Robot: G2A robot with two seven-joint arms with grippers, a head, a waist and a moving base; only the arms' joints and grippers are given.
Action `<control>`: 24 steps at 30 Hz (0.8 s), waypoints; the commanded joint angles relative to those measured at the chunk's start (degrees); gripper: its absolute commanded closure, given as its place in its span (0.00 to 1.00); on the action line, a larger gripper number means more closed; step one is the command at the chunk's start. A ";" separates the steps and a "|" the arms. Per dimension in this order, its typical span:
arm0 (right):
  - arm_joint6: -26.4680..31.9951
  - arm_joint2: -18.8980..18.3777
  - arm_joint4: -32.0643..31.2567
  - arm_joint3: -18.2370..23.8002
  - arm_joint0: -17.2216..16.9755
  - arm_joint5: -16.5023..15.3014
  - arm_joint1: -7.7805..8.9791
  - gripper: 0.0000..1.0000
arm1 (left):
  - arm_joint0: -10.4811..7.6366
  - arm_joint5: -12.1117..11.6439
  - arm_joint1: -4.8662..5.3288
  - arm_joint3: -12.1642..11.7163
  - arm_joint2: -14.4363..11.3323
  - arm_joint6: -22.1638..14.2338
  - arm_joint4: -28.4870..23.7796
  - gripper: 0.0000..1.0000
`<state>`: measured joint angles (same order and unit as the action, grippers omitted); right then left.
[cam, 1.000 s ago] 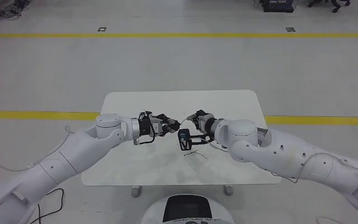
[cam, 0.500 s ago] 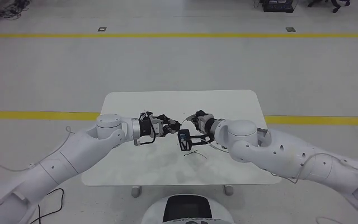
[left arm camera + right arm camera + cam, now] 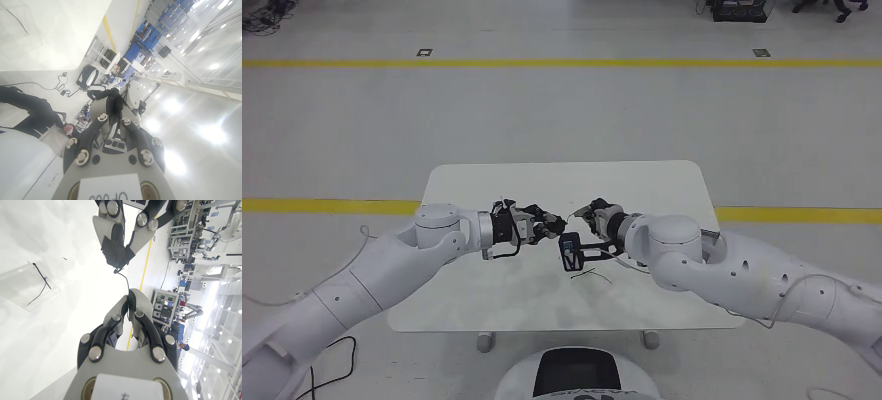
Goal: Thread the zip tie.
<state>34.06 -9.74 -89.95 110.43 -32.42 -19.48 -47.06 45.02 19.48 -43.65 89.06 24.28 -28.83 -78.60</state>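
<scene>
Over the table (image 3: 662,190) middle, left gripper (image 3: 121,256) pinched the zip tie (image 3: 124,278) head while right gripper (image 3: 129,294) clamped its tail, facing each other, presumably so tail could feed into head.

A clear plastic tray (image 3: 17,285) is lying flat on the white desk (image 3: 662,190) (rounded corners), with yellow lines (image 3: 562,63) crossing the floor beyond.

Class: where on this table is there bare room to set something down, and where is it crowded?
Free: the far strip of the table beyond both grippers, and its far corners. Crowded: the middle, where the left gripper and right gripper hold the zip tie, and the clear tray nearer the robot.
</scene>
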 commanded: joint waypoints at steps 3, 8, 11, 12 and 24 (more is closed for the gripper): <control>0.11 0.00 0.00 0.06 -0.03 0.00 -0.02 1.00 | -0.02 0.00 -0.03 0.00 -0.01 -0.06 0.09 1.00; 0.37 0.00 0.00 0.05 0.04 0.00 -0.06 1.00 | 0.02 0.00 0.00 -0.06 -0.02 -0.02 0.15 1.00; 0.28 0.00 0.00 -0.03 0.06 0.00 -0.06 1.00 | 0.10 0.00 0.08 -0.27 -0.04 0.02 0.25 1.00; 0.17 0.00 0.00 -0.08 0.04 0.00 -0.06 1.00 | 0.12 0.00 0.11 -0.35 -0.06 0.13 0.29 1.00; -0.23 0.00 0.00 -0.24 0.11 0.00 0.15 1.00 | 0.20 0.00 0.36 -0.47 -0.01 0.18 0.13 1.00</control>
<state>33.83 -9.74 -89.95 110.19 -32.31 -19.48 -46.93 45.22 19.48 -43.30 88.57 24.26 -28.64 -78.48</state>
